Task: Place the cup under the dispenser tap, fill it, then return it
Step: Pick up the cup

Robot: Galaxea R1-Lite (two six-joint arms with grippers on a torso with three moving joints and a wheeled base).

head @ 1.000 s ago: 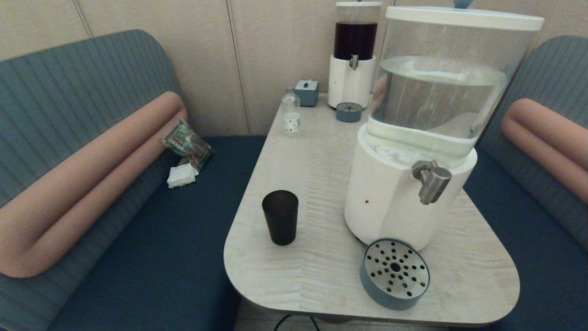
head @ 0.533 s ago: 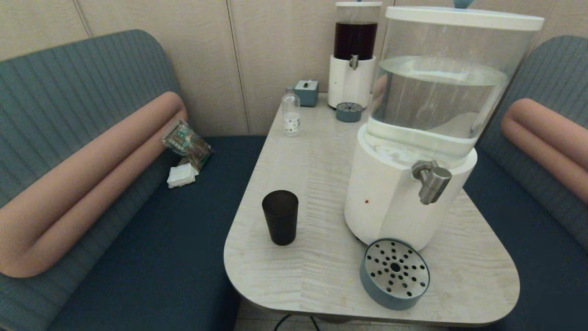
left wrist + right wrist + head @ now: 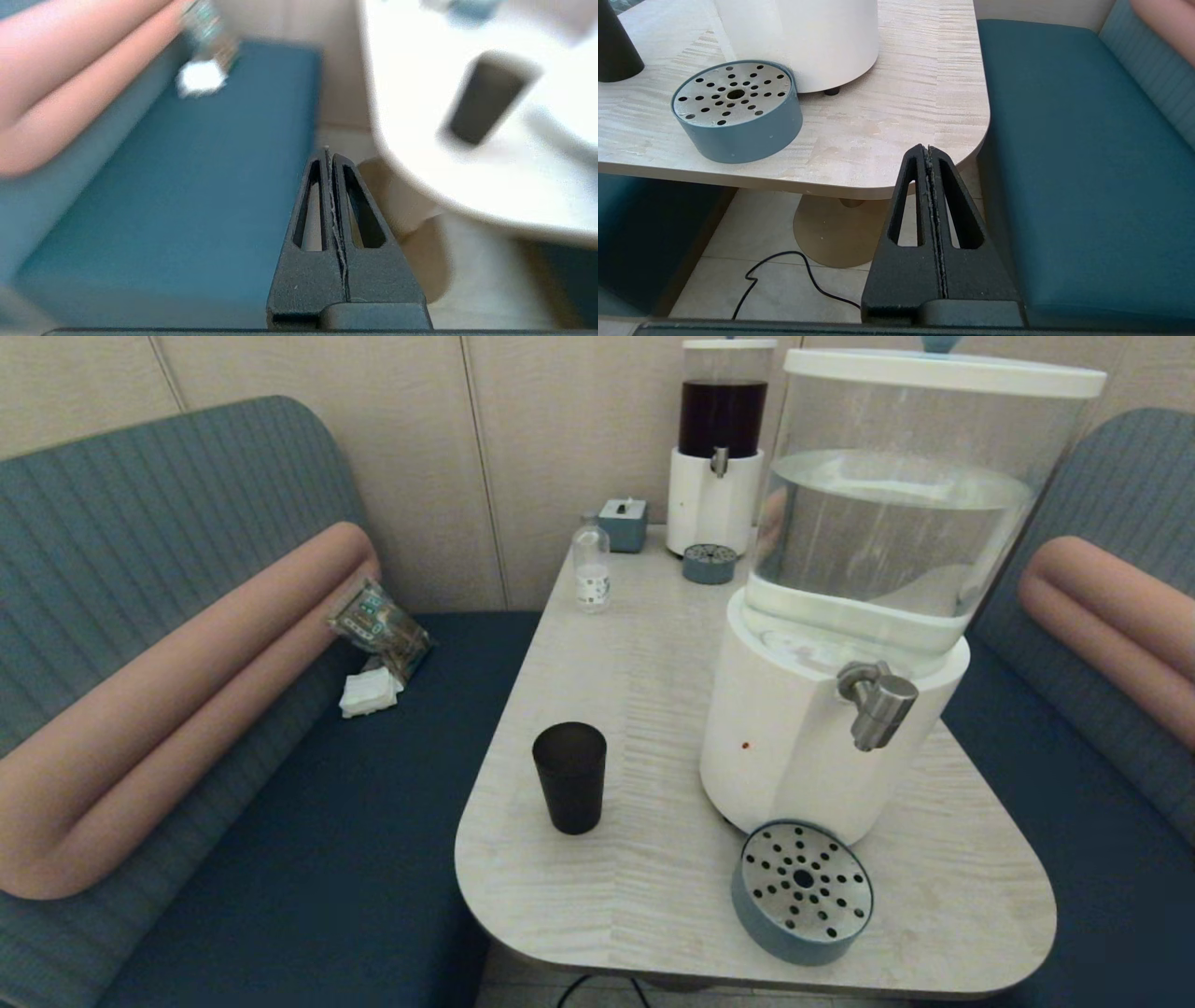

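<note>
The dark cup (image 3: 569, 777) stands upright on the pale table (image 3: 653, 672), left of the big white-based dispenser (image 3: 822, 728). Its steel tap (image 3: 876, 702) juts out above a round blue drip tray (image 3: 802, 890). In the left wrist view the cup (image 3: 486, 102) shows far off on the table. My left gripper (image 3: 329, 156) is shut with nothing in it, low beside the table over the blue seat. My right gripper (image 3: 927, 151) is also shut and holds nothing, below the table's near right corner. Neither gripper appears in the head view.
A smaller dispenser with dark liquid (image 3: 717, 448), its small drip tray (image 3: 709, 563), a clear labelled bottle (image 3: 591, 567) and a blue box (image 3: 624, 524) stand at the table's far end. Blue benches flank the table. A cable (image 3: 784, 270) lies on the floor.
</note>
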